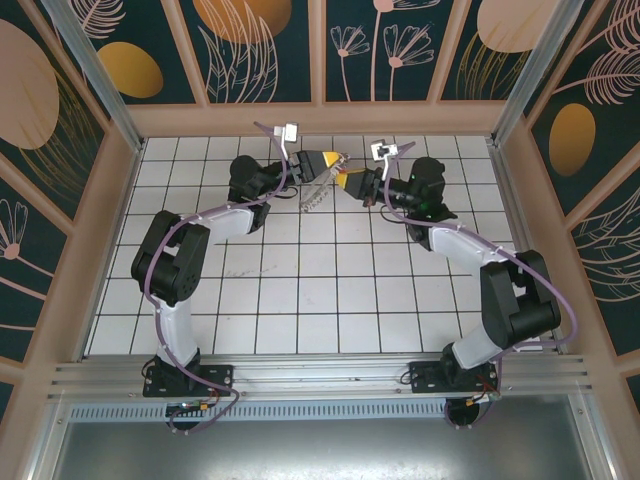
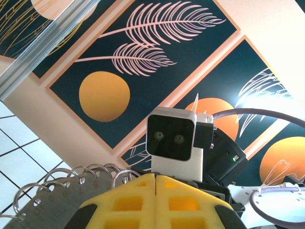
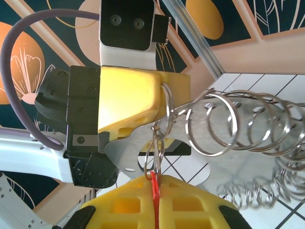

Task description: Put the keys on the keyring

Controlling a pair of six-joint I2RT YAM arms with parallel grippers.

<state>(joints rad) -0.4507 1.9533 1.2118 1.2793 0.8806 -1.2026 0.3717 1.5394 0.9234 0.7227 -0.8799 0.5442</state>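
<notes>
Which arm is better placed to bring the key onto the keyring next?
Right, probably. The right hand pinches the red key just under the keyring. The left hand is shut on the keyring and only holds it up.

A white gridded tabletop ringed by dark floral wall panels with orange discs.
</notes>
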